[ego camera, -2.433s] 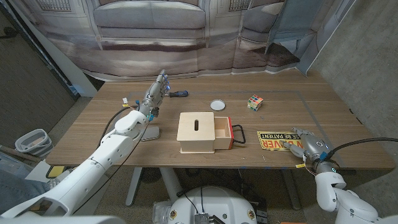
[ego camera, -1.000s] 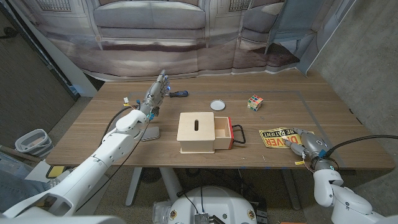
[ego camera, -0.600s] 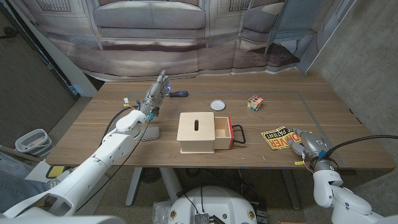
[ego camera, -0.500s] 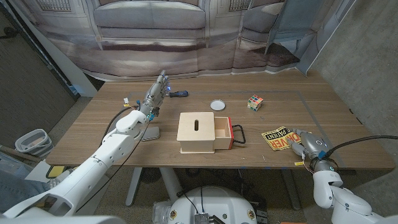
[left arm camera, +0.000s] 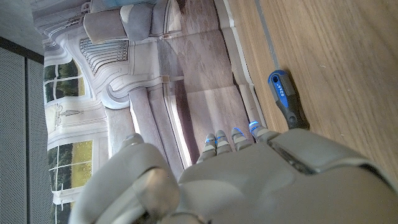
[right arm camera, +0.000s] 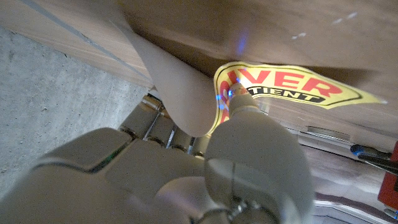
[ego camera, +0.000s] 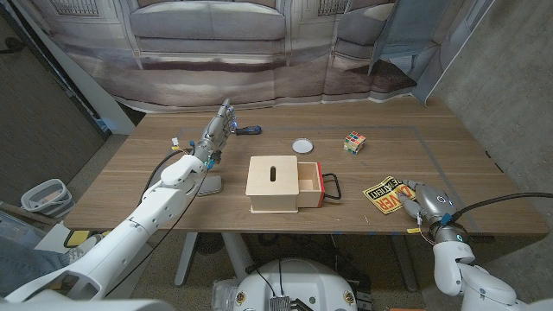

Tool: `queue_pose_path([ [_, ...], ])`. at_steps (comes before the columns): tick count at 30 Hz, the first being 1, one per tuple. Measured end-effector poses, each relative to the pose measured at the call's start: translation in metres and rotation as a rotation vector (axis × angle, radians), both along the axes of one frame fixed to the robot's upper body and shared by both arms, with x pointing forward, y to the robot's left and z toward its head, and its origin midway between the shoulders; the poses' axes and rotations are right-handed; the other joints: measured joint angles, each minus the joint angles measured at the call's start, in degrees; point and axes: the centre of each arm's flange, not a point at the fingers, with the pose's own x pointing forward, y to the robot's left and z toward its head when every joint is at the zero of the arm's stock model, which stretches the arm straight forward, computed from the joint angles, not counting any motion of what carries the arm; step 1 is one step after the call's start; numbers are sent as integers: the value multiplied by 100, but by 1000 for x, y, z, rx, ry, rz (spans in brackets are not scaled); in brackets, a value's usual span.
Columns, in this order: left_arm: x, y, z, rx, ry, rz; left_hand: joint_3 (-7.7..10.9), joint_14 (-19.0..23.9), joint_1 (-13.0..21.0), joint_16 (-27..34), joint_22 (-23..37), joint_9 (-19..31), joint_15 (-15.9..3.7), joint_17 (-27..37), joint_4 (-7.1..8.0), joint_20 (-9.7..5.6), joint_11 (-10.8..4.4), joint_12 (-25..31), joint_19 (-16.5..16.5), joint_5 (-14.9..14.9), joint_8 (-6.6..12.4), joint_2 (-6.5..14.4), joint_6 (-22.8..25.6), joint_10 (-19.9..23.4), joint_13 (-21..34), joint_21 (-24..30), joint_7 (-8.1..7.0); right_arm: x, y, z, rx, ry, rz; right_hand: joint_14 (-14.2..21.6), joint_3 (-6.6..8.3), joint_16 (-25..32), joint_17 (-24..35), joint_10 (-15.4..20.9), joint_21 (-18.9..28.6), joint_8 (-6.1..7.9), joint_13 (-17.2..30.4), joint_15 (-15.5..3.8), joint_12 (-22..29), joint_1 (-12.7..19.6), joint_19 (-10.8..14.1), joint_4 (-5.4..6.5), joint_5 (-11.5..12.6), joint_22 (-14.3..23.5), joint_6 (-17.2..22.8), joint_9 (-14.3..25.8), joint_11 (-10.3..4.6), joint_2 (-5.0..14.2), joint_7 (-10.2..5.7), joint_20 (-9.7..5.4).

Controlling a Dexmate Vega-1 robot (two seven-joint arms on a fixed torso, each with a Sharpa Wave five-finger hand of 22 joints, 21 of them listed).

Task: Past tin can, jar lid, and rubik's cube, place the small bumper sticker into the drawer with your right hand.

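Over on the left, the left hand [ego camera: 220,120] hangs above the table's [ego camera: 130,168] far side, fingers straight and apart, grasping nothing, a blue-handled screwdriver [ego camera: 248,130] just beside its fingertips. Moving across, the wooden drawer box [ego camera: 274,182] sits mid-table, its red-fronted drawer [ego camera: 308,185] pulled out toward the right edge, black handle [ego camera: 331,185] showing. Behind it, the jar lid [ego camera: 301,146] and the rubik's cube [ego camera: 352,142] sit toward the far edge, well apart from the action. Now the right side: the small bumper sticker [ego camera: 385,193], yellow with red lettering, is near the front right corner, tilted, and the right hand [ego camera: 421,204] has its right end pinched — the right wrist view shows a fingertip [right arm camera: 239,99] pressed on the printed face. That sticker looks thin, light and floppy, likely to droop or fold, so an end pinch like this seems sensible, keeping the free end leading toward the open drawer.
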Motion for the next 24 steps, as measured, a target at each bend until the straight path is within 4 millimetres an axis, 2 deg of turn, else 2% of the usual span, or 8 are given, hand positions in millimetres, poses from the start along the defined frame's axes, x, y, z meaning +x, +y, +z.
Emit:
queue_pose_path([
  [8, -1, 1, 0, 0, -1, 1, 0, 0, 0, 0, 0, 0, 0, 0, 0, 0, 0, 0, 0, 0, 0, 0, 0, 0, 0, 0, 0, -4, 0, 6, 9, -34, 0, 331, 23, 0, 0, 410, 46, 0, -1, -79, 65, 54, 177, 23, -154, 11, 190, 0, -26, -5, -13, -48],
  [15, -2, 3, 3, 2, -8, 1, -43, 0, 0, 0, 0, 0, 0, 0, 6, 0, 0, 0, 0, 0, 0, 0, 0, 0, 0, 0, 0, -10, 3, 15, 25, -91, 22, 383, 47, 0, 1, 471, 46, 0, 0, -87, 65, 83, 208, 47, -198, 11, 233, 0, -25, 24, -56, -79],
  [20, -2, 3, 3, 2, -8, 0, -43, 0, 0, 0, 0, 0, 0, 0, 6, 0, 0, 0, 0, 0, 0, 0, 0, 0, 0, 0, 0, -12, 4, 19, 36, -106, 30, 433, 47, 0, 1, 471, 46, -1, 0, -100, 65, 127, 228, 46, -262, 10, 262, -1, -25, 69, -23, -60],
  [24, -3, 3, 5, 2, -12, -1, -42, 0, 0, 0, 0, 0, 0, 0, 6, 0, 0, 0, 0, 0, 0, 0, 0, 0, 0, 0, 0, -15, 4, 22, 47, -120, 37, 433, 126, 0, -27, 493, 46, -1, 0, -100, 65, 258, 227, 2, -264, 10, 262, -1, -4, 112, -23, -59],
])
